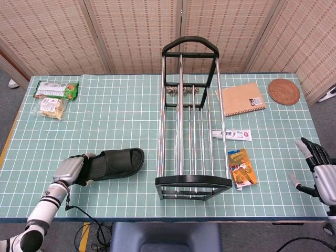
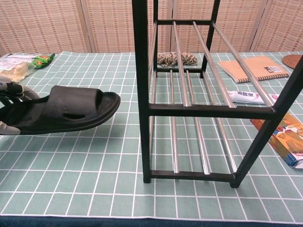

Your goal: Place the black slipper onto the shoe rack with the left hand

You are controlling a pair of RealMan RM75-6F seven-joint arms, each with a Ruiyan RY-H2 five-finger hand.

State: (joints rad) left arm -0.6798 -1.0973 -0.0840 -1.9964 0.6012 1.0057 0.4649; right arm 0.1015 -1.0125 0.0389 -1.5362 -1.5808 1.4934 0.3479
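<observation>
— Where was the black slipper [image 1: 116, 163]?

— Near the left front of the table [image 1: 121, 115], lifted off the surface, toe pointing right toward the shoe rack [image 1: 192, 115] and just short of it.

— What held it?

— The left hand [image 1: 69, 169] gripped its heel end, fingers wrapped around it.

— The right hand [image 1: 321, 170]?

— At the table's right near edge, fingers spread, holding nothing.

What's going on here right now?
The left hand grips the heel end of the black slipper and holds it just above the table, its toe pointing toward the shoe rack. The slipper is not on the rack yet. The right hand sits open at the table's right edge, holding nothing.
</observation>
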